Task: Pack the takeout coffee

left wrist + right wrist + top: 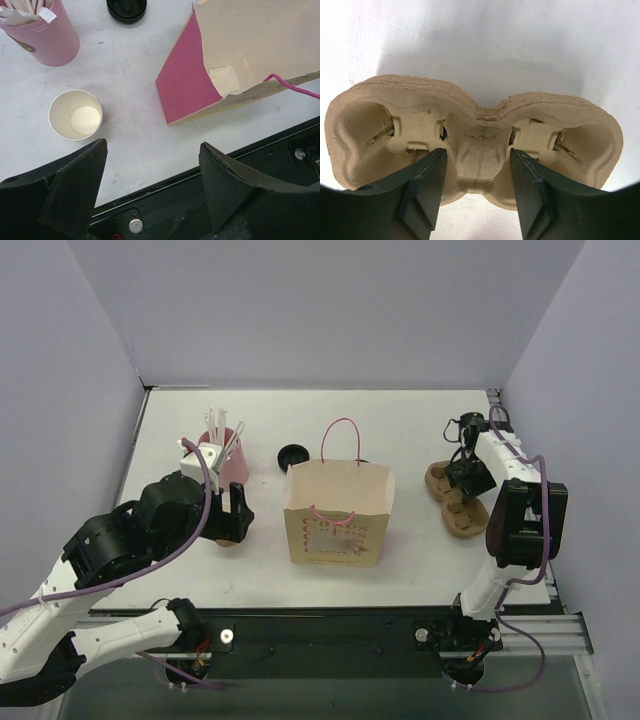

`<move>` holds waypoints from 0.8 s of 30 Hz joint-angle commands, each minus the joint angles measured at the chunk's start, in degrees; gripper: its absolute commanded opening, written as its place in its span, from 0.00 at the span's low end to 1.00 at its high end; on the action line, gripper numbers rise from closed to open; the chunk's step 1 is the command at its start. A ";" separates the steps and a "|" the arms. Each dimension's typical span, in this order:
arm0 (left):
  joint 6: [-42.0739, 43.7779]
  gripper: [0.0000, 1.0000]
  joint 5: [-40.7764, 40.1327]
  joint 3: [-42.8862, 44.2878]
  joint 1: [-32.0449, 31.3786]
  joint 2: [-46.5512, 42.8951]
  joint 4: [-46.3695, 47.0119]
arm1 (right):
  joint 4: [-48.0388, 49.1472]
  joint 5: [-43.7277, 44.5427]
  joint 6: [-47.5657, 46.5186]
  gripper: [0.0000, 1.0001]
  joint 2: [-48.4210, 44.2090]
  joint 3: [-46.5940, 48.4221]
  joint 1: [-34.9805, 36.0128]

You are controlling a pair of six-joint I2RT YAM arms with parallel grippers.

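No lidded kraft cup shows in any view. A lidless brown paper cup (75, 115), white inside, stands on the table just ahead and left of my left gripper (152, 150), which is open and empty; in the top view it (236, 512) hovers over that cup (228, 538). A separate black lid (292, 454) lies behind the paper bag (337, 510) and shows in the left wrist view (126, 9). My right gripper (477, 160) is open, its fingers either side of the middle of a stacked pulp cup carrier (475, 125).
A pink cup of white straws (225, 455) stands at the back left, also in the left wrist view (45, 35). The open bag (240, 60) with pink handles stands mid-table. The carrier stack (455, 502) lies at the right, near the table's edge.
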 commanded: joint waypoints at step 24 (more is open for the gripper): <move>0.32 0.84 -0.46 0.60 0.41 -0.21 -0.28 | 0.35 0.92 1.06 0.30 -3.88 -2.40 -0.38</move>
